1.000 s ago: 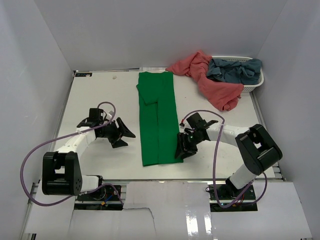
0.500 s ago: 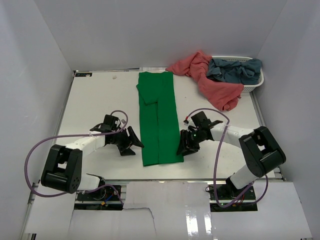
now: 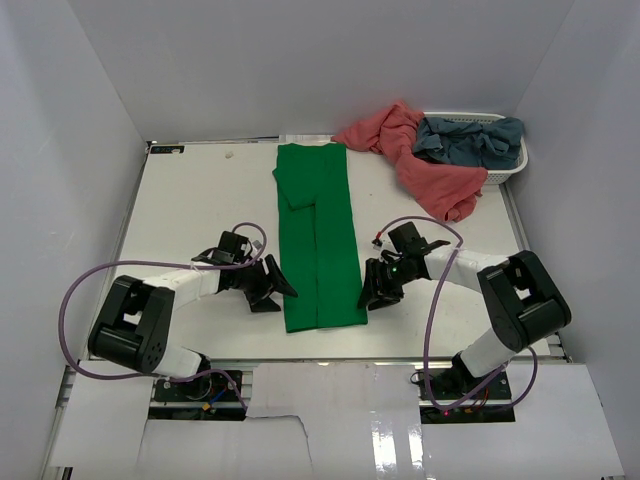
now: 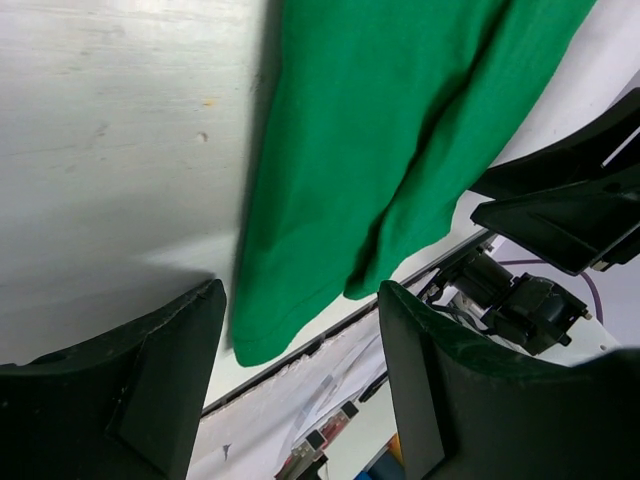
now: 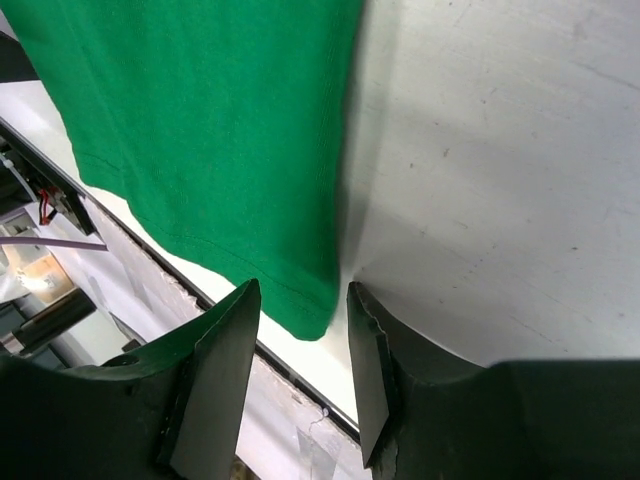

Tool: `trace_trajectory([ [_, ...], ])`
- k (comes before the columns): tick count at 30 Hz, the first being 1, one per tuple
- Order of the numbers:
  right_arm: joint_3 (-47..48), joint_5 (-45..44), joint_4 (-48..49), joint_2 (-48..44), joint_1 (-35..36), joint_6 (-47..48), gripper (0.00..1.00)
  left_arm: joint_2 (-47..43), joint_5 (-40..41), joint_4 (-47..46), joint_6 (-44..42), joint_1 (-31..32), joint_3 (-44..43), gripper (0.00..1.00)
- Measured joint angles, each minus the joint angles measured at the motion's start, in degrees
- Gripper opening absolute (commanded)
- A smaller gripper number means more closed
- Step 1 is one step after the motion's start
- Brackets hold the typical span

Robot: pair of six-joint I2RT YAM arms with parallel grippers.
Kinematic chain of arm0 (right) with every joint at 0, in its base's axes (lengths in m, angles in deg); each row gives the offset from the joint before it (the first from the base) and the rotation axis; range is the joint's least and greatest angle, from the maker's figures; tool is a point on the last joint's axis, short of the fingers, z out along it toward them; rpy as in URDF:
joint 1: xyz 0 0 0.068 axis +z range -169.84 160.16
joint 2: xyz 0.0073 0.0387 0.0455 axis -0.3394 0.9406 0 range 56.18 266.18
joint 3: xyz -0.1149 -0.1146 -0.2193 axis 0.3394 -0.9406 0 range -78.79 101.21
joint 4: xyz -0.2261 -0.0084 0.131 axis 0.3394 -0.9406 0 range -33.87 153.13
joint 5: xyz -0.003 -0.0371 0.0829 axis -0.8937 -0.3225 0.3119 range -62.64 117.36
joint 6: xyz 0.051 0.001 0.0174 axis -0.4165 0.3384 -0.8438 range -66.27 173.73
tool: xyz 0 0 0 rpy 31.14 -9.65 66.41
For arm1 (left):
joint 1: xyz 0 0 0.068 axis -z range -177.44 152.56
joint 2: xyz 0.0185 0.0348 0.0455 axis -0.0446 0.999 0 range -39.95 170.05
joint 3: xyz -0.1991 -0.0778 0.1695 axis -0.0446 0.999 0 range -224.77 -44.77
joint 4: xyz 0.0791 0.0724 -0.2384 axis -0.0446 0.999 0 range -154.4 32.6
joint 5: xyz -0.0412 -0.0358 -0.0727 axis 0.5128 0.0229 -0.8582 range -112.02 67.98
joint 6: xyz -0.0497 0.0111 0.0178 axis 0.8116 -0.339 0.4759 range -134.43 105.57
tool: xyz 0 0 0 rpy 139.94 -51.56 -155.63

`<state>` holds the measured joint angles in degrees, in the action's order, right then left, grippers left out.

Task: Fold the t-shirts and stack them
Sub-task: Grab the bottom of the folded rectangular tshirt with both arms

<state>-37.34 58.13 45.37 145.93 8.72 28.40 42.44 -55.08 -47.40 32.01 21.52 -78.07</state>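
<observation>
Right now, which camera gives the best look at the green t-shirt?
The top external view: it shows the whole green t-shirt, laid out as one long folded strip. The left wrist view catches only its near left corner and part of the hem. The right wrist view catches only its near right corner.

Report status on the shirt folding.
Left hand, right hand open, flanking near corners of green t-shirt, nothing gripped. Shirt flat, folded lengthwise. Pink t-shirt and blue t-shirt heaped at basket, far right; nothing in the way.
</observation>
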Motion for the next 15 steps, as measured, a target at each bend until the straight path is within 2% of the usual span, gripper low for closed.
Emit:
trace_trajectory([
  [7,-0.02,1.46,1.25,0.92,0.02,-0.04,0.41,0.79,-0.68,-2.58,1.22,1.29,0.35,0.72],
  [11,-0.11,1.97,1.99,1.75,0.22,-0.20,0.31,0.79,-0.83,-3.48,1.60,1.53,0.79,0.70],
  [12,-0.20,1.88,2.23,1.90,0.37,-0.31,0.23,0.79,-0.87,-3.78,1.68,1.57,0.98,0.70],
  [15,-0.63,2.10,2.97,2.54,0.83,-0.55,0.18,0.76,-1.07,-4.48,1.88,1.62,1.44,0.68],
])
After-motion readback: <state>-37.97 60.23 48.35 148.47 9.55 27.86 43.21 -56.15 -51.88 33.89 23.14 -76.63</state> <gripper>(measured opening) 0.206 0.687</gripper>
